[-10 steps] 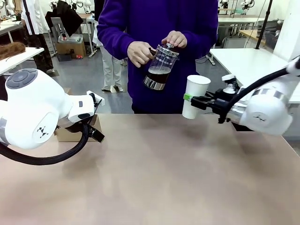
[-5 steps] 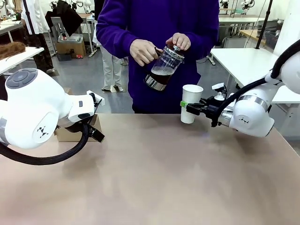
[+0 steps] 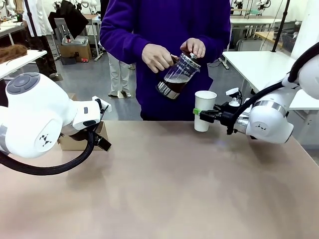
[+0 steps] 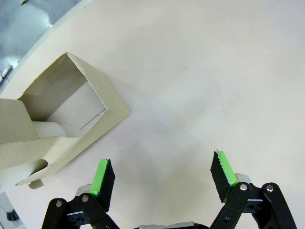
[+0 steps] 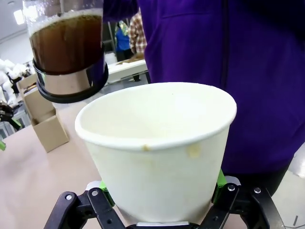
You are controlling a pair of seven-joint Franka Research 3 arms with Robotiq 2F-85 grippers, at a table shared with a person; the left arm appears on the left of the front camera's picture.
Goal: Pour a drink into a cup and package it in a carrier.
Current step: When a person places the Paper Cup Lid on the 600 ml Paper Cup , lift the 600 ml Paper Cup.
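Front: person's hand point(image 3: 157, 57) tilts carafe point(image 3: 175, 75) over lidless cup point(image 3: 205, 107); right gripper point(image 3: 202, 113) jaws clamp cup at bench point(image 3: 159, 189) far edge.
Left wrist: left gripper point(image 4: 161, 162) jaws wide, empty; carrier point(image 4: 76, 140) just beside.
Right wrist: drink point(image 5: 64, 43) unpoured; pouring step; next, hold cup steady.

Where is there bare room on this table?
The middle and near side of the table are bare, from the carrier on the left to the cup on the right. The patch under the open left gripper is free. Crowded: the far right, where the right gripper holds the cup and the carafe tilts toward it.
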